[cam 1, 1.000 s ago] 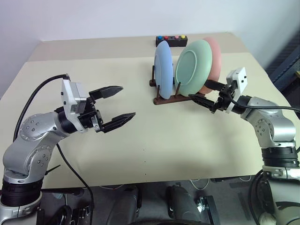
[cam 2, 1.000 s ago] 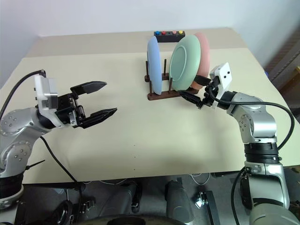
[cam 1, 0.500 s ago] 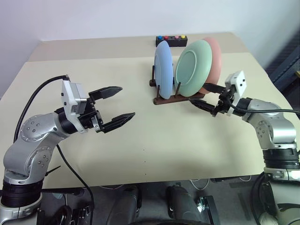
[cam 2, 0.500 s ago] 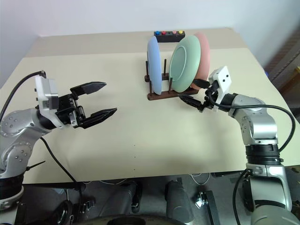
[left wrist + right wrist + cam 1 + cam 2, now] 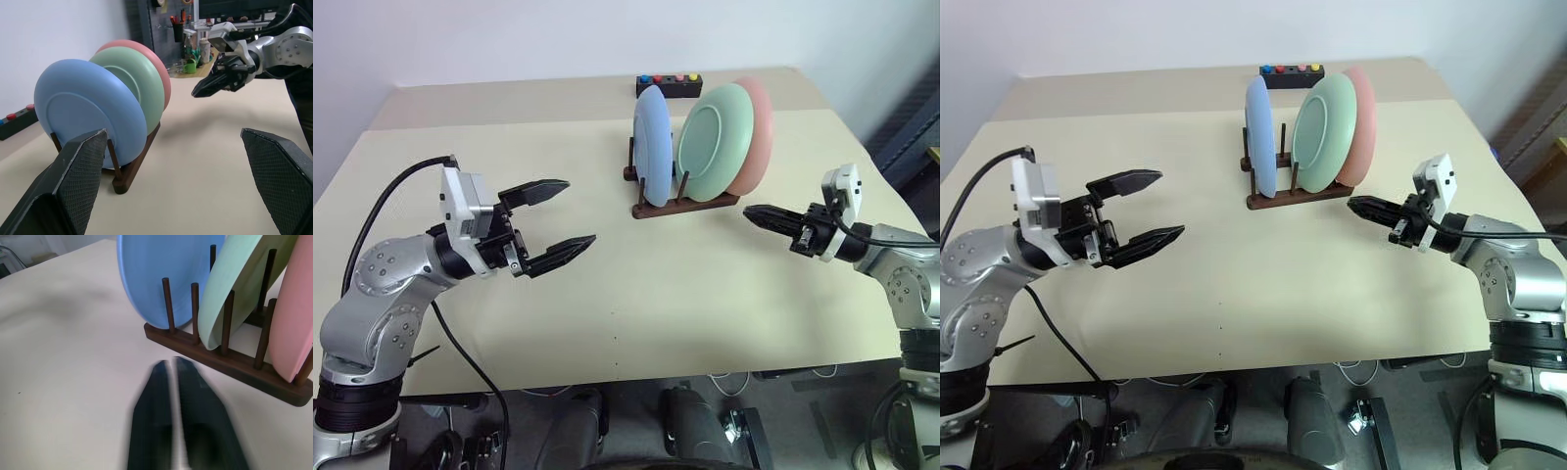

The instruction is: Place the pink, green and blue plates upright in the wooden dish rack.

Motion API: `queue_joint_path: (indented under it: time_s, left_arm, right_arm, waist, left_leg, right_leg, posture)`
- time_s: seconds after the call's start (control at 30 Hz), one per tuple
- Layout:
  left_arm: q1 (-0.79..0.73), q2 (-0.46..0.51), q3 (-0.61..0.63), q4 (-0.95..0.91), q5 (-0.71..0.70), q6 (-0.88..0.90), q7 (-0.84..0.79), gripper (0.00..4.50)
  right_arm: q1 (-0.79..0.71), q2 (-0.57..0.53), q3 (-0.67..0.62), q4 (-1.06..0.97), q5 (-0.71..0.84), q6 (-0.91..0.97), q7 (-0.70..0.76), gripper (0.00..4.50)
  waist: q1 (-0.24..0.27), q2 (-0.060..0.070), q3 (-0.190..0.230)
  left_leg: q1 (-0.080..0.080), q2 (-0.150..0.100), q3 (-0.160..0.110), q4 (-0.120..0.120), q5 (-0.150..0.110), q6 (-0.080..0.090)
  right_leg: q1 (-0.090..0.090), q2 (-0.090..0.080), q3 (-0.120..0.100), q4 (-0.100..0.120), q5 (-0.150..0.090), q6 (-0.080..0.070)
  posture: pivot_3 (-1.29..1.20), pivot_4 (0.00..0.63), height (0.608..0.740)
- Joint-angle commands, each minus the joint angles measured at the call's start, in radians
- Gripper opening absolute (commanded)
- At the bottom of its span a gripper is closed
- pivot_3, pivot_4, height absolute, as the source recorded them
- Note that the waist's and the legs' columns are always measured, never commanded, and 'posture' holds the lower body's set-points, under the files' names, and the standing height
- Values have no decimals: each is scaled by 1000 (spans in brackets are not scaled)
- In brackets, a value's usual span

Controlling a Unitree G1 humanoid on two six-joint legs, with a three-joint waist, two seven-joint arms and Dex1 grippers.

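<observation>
Since 1 second ago, the right gripper (image 5: 751,212) has backed away from the rack (image 5: 685,206) and its 2 fingers have shut together on nothing. It now sits near the rack but apart from it. All 3 plates stand up in the rack: the blue plate (image 5: 652,145), then the green plate (image 5: 717,140), then the pink plate (image 5: 759,132). So the job looks done. The left gripper (image 5: 561,216) hangs over the table (image 5: 607,294), far from the rack, with its fingers wide apart and empty. The right gripper is the nearer 1, and the rack lies straight ahead of its tips. The right wrist view shows the pegs between the plates up close.
</observation>
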Motion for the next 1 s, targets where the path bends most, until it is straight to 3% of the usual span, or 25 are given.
queue_joint_path:
  time_s: [0.03,0.6,1.0]
  left_arm:
    - [-15,5,11,-8,2,-16,-2,4500]
    - [7,9,31,-33,-4,-12,22,4500]
    - [9,0,23,-23,2,-21,29,4500]
  right_arm:
    - [-38,13,18,11,-69,-78,-49,36]
    - [-203,106,83,210,-213,-281,-118,36]
    - [-282,104,88,80,-192,-231,-97,36]
  waist:
    - [0,0,0]
    - [0,0,0]
    - [-1,0,0]
  left_leg:
    - [0,0,0,0,0,0]
    - [0,0,0,0,3,-4]
    - [0,0,0,0,3,-4]
  right_leg:
    - [0,0,0,0,0,0]
    - [0,0,0,0,0,0]
    - [0,0,0,0,0,0]
  posture:
    - [0,150,740]
    - [0,150,740]
    - [0,150,740]
